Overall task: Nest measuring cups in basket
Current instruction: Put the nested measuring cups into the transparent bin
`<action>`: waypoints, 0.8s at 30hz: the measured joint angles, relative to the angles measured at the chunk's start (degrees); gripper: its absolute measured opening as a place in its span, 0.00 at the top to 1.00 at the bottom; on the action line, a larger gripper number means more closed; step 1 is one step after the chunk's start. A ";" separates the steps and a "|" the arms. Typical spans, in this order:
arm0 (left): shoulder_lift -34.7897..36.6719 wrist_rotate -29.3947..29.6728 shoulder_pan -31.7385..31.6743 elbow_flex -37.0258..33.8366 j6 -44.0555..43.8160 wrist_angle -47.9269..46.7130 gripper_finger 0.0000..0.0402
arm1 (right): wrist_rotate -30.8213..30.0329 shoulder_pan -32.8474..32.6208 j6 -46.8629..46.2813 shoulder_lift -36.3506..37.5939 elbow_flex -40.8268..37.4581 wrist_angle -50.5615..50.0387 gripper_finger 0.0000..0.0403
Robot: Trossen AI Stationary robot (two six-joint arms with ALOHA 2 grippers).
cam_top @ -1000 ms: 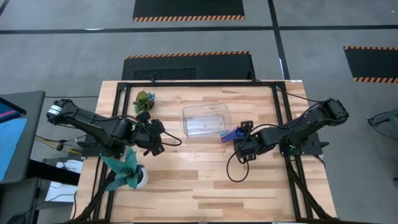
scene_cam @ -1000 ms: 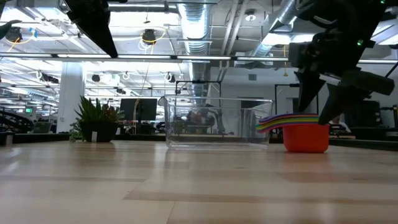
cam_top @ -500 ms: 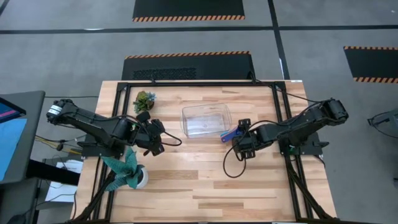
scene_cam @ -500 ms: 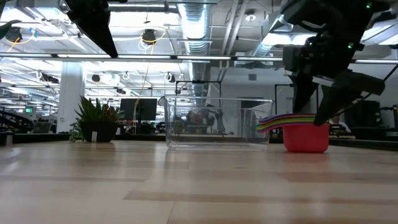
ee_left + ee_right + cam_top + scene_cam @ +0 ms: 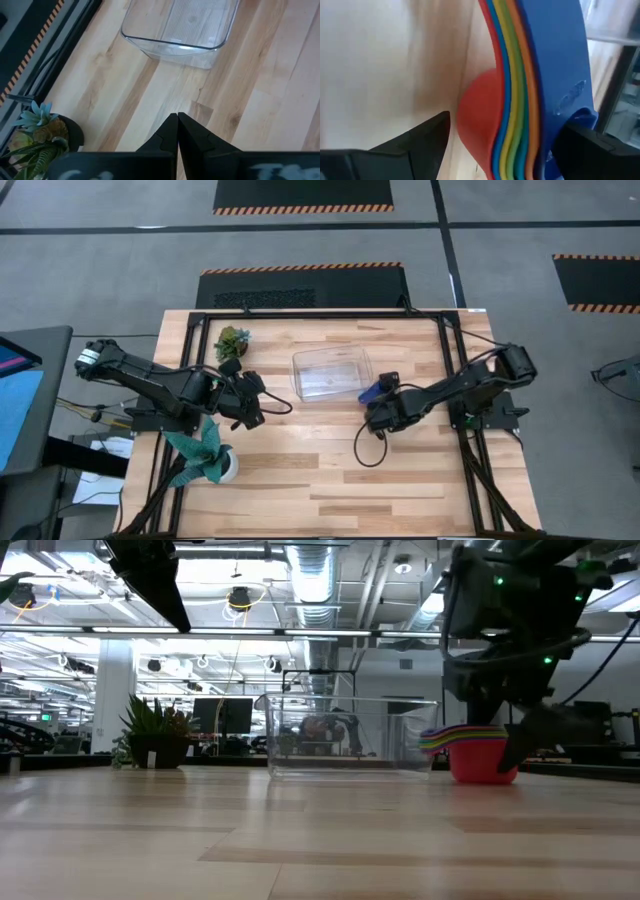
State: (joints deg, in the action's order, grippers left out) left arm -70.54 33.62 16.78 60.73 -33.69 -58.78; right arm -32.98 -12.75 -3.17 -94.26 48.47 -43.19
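On the wooden table (image 5: 330, 470), the clear basket (image 5: 331, 373) sits toward the far side near the middle, with nothing in it. Just to its right the nested measuring cups (image 5: 478, 752) rest on the tabletop, red outermost and dark blue on top. The right gripper (image 5: 378, 402) is spread open astride the stack, while the left gripper (image 5: 177, 131), well left of the basket, has its fingers pressed together on nothing.
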 joint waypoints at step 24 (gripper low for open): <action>0.00 -1.86 0.02 0.00 -0.26 -0.02 1.00 | -0.02 0.09 -10.33 -1.38 2.06 0.87 0.41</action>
State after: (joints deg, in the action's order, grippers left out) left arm -70.54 31.76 16.80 60.73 -33.96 -58.81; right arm -33.00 -12.67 -13.50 -95.64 50.52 -42.32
